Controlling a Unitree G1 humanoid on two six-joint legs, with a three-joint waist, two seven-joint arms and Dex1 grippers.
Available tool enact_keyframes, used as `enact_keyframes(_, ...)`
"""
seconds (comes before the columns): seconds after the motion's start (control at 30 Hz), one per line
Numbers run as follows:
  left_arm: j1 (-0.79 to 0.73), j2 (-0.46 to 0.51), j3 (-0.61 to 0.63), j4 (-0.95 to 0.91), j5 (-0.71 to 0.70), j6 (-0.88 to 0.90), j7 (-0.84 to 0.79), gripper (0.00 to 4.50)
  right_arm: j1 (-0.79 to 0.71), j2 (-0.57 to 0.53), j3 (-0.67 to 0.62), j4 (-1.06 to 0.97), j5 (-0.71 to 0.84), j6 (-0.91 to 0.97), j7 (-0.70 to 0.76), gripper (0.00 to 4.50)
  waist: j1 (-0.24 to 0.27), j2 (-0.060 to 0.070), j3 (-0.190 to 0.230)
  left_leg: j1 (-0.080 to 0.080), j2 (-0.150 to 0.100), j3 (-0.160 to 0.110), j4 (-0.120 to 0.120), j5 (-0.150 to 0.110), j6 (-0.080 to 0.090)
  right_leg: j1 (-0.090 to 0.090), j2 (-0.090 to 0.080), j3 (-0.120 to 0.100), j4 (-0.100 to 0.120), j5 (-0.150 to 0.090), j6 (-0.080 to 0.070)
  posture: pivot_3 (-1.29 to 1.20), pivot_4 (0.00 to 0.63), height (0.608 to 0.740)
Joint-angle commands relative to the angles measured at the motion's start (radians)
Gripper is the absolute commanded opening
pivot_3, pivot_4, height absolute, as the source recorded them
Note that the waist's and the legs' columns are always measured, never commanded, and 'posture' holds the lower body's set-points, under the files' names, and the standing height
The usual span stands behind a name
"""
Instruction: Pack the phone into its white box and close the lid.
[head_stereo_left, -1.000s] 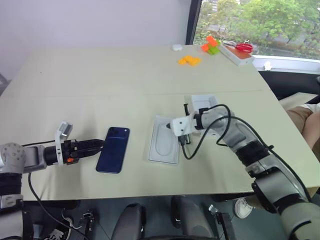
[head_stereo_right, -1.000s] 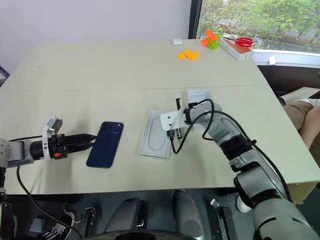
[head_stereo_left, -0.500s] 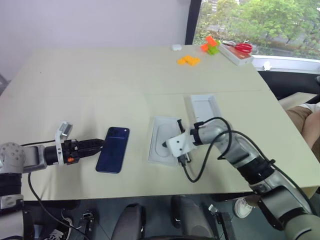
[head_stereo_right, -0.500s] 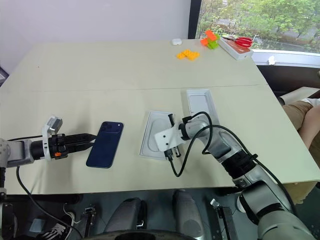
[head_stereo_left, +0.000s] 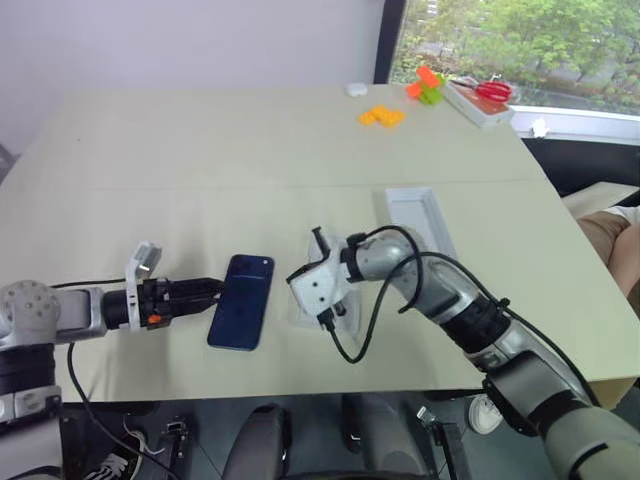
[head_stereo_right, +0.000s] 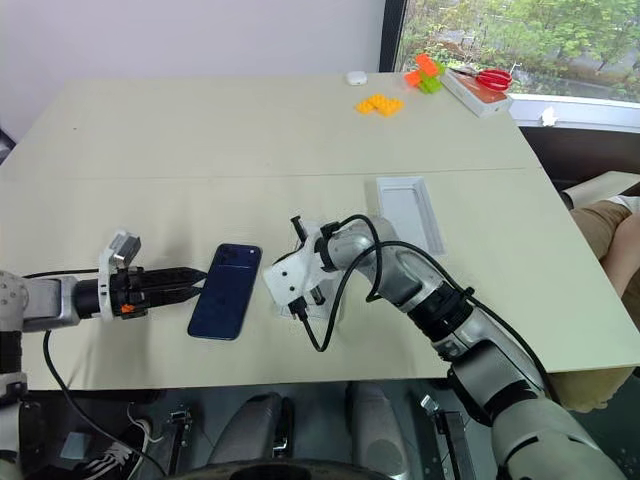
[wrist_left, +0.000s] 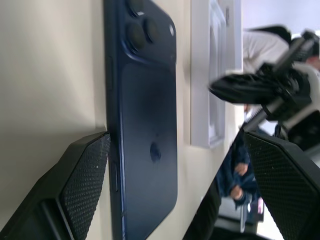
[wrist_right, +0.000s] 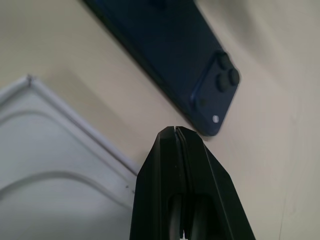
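The dark blue phone lies back up on the table, its camera bump at the far end. My left gripper is open at the phone's left long edge, with one finger right beside that edge. My right gripper is shut and empty. It hovers just right of the phone, over the near-left part of the white box with an oval recess. Further right lies the lid, open side up and pale inside.
At the far right of the table lie orange blocks, an orange-and-green block cluster and red scissors on a white case. A person's leg shows past the right edge. The table's front edge runs just below the phone.
My right gripper has swung left, from beside the lid across the box to just right of the phone. The left gripper stays open at the phone. The view has shifted a little.
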Motion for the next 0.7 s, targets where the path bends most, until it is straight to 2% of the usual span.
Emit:
enact_keyframes(0.03, 0.019, 0.002, 0.011, -0.043, -0.064, 0.008, 0.023, 4.50, -0.040, 0.018, 0.027, 0.037, -0.051, -0.063, -0.034, 0.02, -0.001, 0.000, 0.000, 0.000, 0.000, 0.000, 0.000, 0.000, 0.000, 0.000, 0.000, 0.000, 0.000, 0.000, 0.000, 0.00, 0.150, 0.740)
enact_keyframes(0.2, 0.036, 0.009, 0.010, -0.048, -0.108, 0.008, 0.051, 4.50, -0.066, 0.037, 0.084, 0.136, -0.156, -0.149, -0.102, 0.02, -0.002, 0.000, 0.000, 0.000, 0.000, -0.001, -0.001, 0.001, -0.002, 0.000, 0.000, -0.001, 0.000, 0.000, -0.001, 0.00, 0.150, 0.740)
enact_keyframes(0.37, 0.042, 0.017, 0.014, -0.044, -0.126, 0.008, 0.067, 4.50, -0.119, 0.026, 0.108, 0.171, -0.207, -0.186, -0.066, 0.02, -0.002, 0.000, 0.000, 0.001, 0.000, -0.002, -0.001, 0.002, -0.003, 0.001, 0.001, -0.002, 0.000, 0.000, -0.001, 0.00, 0.150, 0.740)
enact_keyframes(0.7, 0.044, 0.002, 0.018, -0.043, -0.151, 0.008, 0.083, 4.50, -0.214, 0.047, 0.100, 0.319, -0.160, -0.273, -0.006, 0.02, -0.003, 0.000, 0.000, 0.001, 0.000, -0.003, -0.001, 0.003, -0.004, 0.003, 0.001, -0.003, 0.000, 0.000, -0.001, 0.00, 0.150, 0.740)
